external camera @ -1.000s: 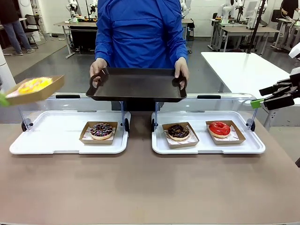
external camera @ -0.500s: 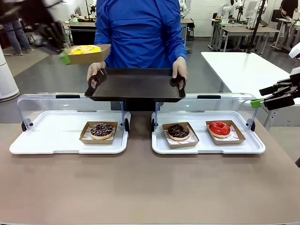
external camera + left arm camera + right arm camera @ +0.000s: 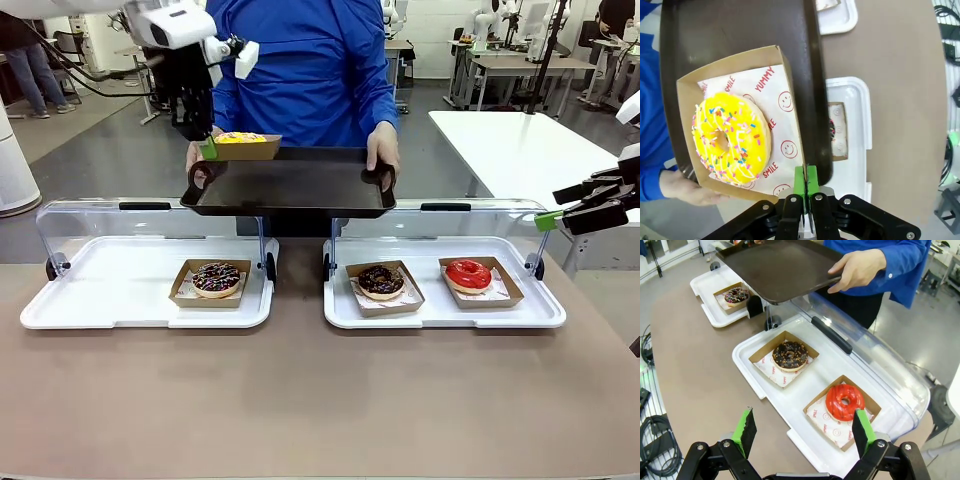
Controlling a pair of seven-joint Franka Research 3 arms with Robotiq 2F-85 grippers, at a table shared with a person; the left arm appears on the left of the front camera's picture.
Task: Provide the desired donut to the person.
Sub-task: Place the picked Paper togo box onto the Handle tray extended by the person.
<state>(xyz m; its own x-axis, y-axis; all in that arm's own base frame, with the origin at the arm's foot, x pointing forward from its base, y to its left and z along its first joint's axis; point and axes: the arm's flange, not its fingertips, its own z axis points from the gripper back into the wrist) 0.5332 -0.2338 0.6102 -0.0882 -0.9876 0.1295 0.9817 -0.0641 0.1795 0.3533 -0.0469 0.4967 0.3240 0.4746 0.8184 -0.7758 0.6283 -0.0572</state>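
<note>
Tray [image 3: 290, 190] under yellow donut box [image 3: 247, 149]; left end effector [image 3: 805, 176] pinches box edge.

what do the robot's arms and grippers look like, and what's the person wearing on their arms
Left arm: white rounded housing. Left gripper and right gripper: black linkage fingers tipped with bright green pads. The person wears bright blue long sleeves, no gloves.

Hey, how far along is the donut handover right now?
Done: the yellow sprinkled donut, in its cardboard box, is up at the dark tray the person holds. In hand: the left gripper is shut on the box's edge. Left: setting it down, if it isn't resting already, and letting go. The right gripper hangs open, facing the red donut.
</note>
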